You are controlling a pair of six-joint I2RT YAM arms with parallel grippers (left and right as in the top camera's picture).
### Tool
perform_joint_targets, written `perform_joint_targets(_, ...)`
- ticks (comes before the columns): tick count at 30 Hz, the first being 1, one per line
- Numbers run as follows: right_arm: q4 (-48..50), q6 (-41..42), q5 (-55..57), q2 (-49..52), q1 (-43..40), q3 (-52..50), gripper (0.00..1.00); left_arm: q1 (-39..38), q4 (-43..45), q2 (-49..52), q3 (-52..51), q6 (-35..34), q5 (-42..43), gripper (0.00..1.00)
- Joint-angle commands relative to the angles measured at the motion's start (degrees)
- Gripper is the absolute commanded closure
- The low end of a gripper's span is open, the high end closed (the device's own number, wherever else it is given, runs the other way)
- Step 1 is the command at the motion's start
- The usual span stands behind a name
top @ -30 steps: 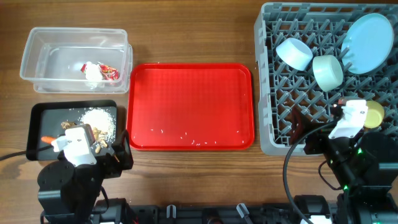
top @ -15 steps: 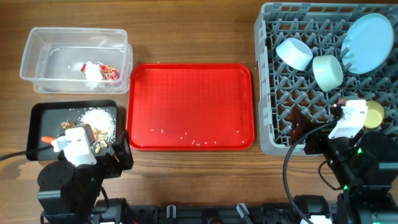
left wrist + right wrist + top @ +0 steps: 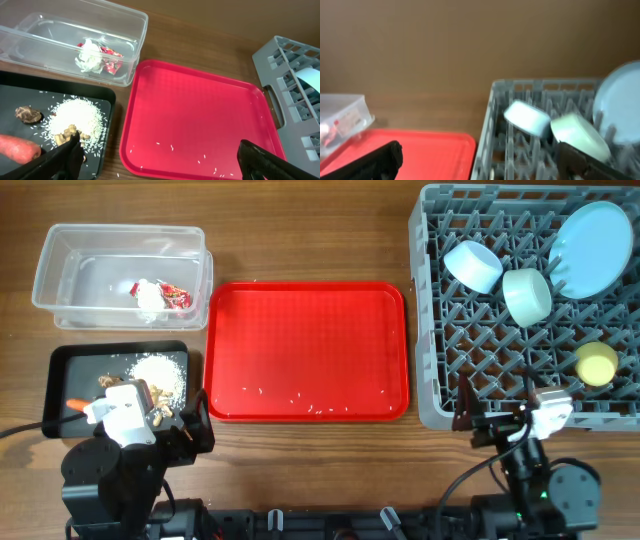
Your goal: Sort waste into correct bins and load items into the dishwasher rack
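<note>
- Rack (image 3: pixel 480 330), bench (image 3: pixel 300 230) right: plate (image 3: pixel 595 245), pale bowl (image 3: pixel 472 265) and mint bowl (image 3: pixel 527 295) stand on edge; cup (image 3: pixel 596 363) nearer the front. Stiff, smooth, likely slippery; take by rims.
- Tub (image 3: pixel 60 250), far left: wrapper (image 3: pixel 177 297), tissue (image 3: pixel 148 297). Light, soft; pinch anywhere.
- Black tray (image 3: pixel 70 360): carrot (image 3: pixel 17 149), rice (image 3: pixel 75 117), scraps (image 3: pixel 27 114).
- Red tray (image 3: pixel 300 340), centre: stray crumbs (image 3: pixel 310 408). Loose, probably too small to pinch.
- Left gripper (image 3: pixel 159 145): spread, empty, at black tray's near edge.
- Right gripper (image 3: pixel 479 150): spread, empty, by rack's near edge.

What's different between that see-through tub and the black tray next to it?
The tub is clear and deep; the black tray is shallow. The tub holds a crumpled wrapper and a tissue; the black tray holds rice, a carrot and brown scraps. Both are rectangular, of similar footprint, and sit left of the red tray.
</note>
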Motion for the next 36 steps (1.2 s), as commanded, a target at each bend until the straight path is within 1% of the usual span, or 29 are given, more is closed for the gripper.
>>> perform_joint_targets(1, 9.51, 1.01, 0.39, -1.46, 0.46, -7.37, 0.0, -0.28, 0.02, -0.2, -0.24, -0.13, -0.17, 0.0)
perform_joint_targets(5, 24.33, 0.79, 0.61, -1.46, 0.46, -15.85, 0.0, -0.28, 0.02, -0.2, -0.24, -0.13, -0.17, 0.0)
perform_joint_targets(7, 29.73, 0.79, 0.59, -1.49, 0.46, -19.21, 0.0, -0.28, 0.02, -0.2, -0.24, -0.13, -0.17, 0.0)
perform_joint_targets(8, 30.93, 0.7, 0.61, -1.51, 0.46, -20.35, 0.0, -0.28, 0.02, -0.2, -0.24, -0.13, -0.17, 0.0)
perform_joint_targets(15, 20.31, -0.7, 1.25, -1.51, 0.46, -20.31, 0.0, -0.28, 0.02, -0.2, -0.24, -0.13, -0.17, 0.0)
perform_joint_targets(36, 20.31, -0.76, 1.27, -1.44, 0.46, -20.31, 0.0, -0.28, 0.02, -0.2, -0.24, -0.13, -0.17, 0.0)
